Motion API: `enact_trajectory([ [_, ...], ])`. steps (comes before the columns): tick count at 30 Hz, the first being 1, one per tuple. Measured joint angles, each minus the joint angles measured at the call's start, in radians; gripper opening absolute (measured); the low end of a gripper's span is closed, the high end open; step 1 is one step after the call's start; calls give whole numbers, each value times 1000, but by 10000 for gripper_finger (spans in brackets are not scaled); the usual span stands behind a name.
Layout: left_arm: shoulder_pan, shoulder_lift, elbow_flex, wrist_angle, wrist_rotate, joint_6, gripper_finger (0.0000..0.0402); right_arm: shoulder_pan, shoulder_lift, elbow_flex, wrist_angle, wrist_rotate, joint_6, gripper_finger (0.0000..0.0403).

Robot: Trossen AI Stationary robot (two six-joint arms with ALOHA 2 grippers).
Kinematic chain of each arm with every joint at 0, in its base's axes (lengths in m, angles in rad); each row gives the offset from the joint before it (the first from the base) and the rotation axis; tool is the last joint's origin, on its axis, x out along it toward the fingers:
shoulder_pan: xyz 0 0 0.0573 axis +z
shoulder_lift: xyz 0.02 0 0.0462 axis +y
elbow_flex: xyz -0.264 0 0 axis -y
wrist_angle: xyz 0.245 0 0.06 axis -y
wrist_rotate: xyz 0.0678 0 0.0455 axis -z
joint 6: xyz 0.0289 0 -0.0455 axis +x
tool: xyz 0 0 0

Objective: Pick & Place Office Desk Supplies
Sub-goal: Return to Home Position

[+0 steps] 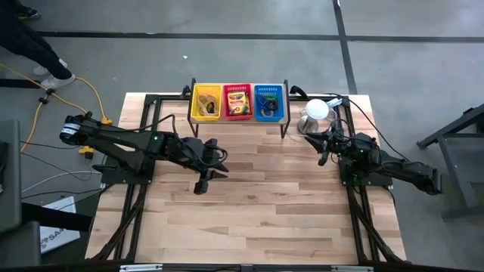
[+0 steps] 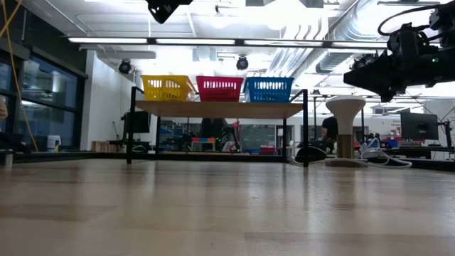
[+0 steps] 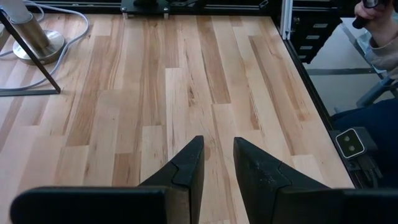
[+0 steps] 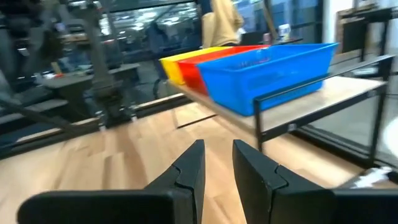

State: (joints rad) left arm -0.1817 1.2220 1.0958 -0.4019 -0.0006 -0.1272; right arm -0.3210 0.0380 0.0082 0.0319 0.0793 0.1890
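Crayon boxes and other desk supplies sit in the yellow bin [image 1: 206, 103], red bin [image 1: 237, 102] and blue bin [image 1: 268, 102] on the shelf [image 1: 287, 115]; the left gripper [image 3: 217, 142] and right gripper [image 4: 217, 144] hang empty, fingers narrowly parted, and the right arm risks knocking the nearby white dome [image 1: 318, 110] if its retreat swings wide.

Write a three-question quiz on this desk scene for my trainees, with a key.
1. Fill the gap: on the shelf, the ___ bin stands between the yellow bin and the blue bin.
2. True or false: the left gripper is holding a bin.
3. Which gripper is nearer the white dome? A) the left gripper B) the right gripper

Key: 1. the red bin. 2. False; nothing is between its fingers. 3. B.
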Motion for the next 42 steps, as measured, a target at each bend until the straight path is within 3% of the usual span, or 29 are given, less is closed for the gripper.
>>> enact_trajectory([
  [4, 0, 0, 0, 0, 0, 0, 83, 1, 0, 0, -20, -89, -8, 69],
  [42, 0, 0, 0, 0, 0, 0, 83, 0, 0, -1, -19, -86, 24, 69],
])
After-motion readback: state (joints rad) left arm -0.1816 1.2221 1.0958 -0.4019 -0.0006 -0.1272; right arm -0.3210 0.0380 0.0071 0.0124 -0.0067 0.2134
